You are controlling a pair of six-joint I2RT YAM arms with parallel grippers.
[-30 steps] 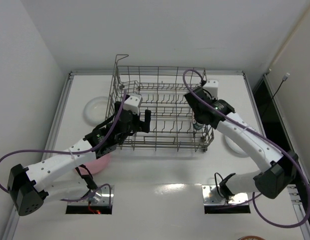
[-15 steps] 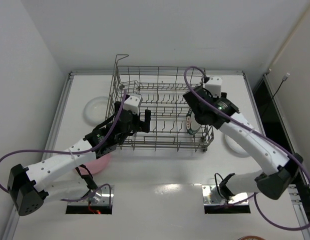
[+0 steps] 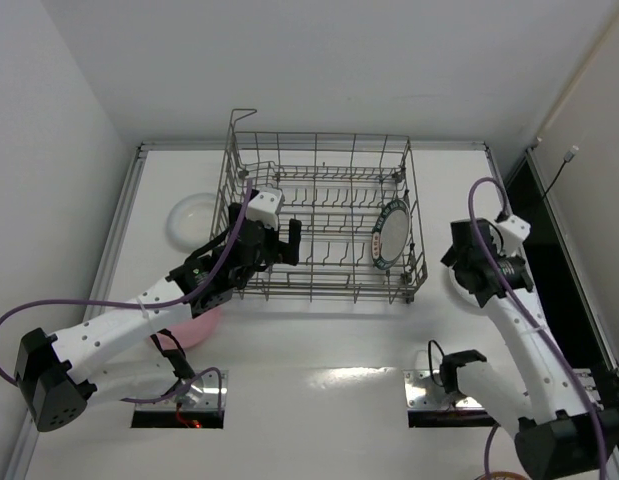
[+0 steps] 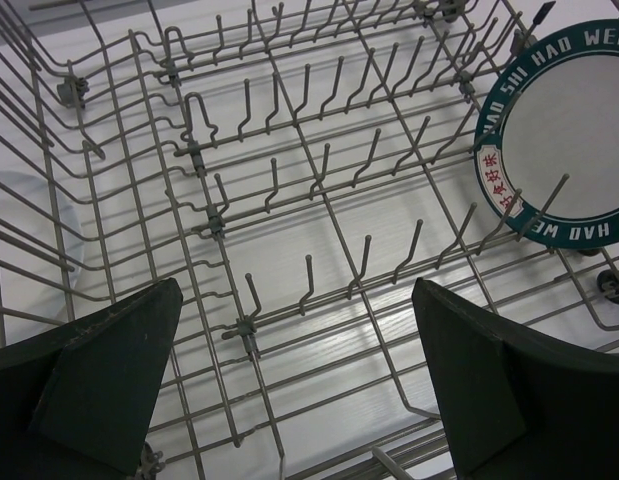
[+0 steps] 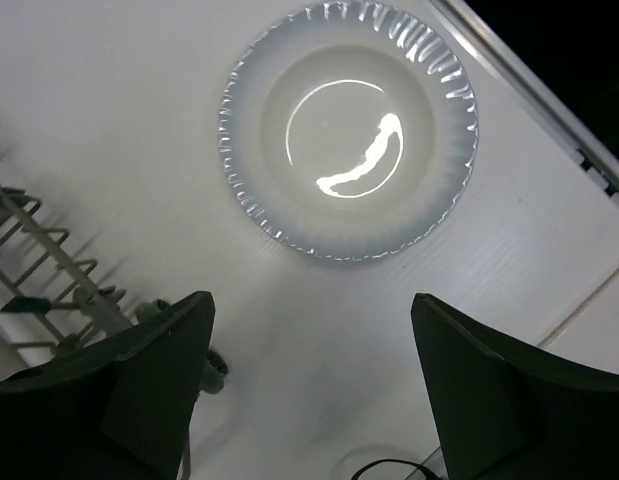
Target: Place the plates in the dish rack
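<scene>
The dish rack (image 3: 319,215) stands at the table's middle back. A teal-rimmed plate (image 3: 392,235) stands on edge between the tines at the rack's right end, and it also shows in the left wrist view (image 4: 569,130). My left gripper (image 3: 281,240) hangs open over the rack's left part (image 4: 299,400), with nothing between its fingers. My right gripper (image 3: 461,262) is open and empty (image 5: 309,390), right of the rack, above a white plate (image 5: 349,130) lying flat on the table (image 3: 463,294). Another white plate (image 3: 194,220) lies left of the rack. A pink plate (image 3: 197,330) lies partly under my left arm.
The rack's tall wire sides (image 3: 244,150) rise around my left gripper. Its lower right corner and foot (image 5: 49,280) sit just left of my right gripper. The table's raised right rail (image 5: 549,110) runs close behind the white plate.
My right gripper opened and let go of the teal-rimmed plate, which now stands in the rack. The right arm drew back to the right, over the white plate. The left arm stayed still.
</scene>
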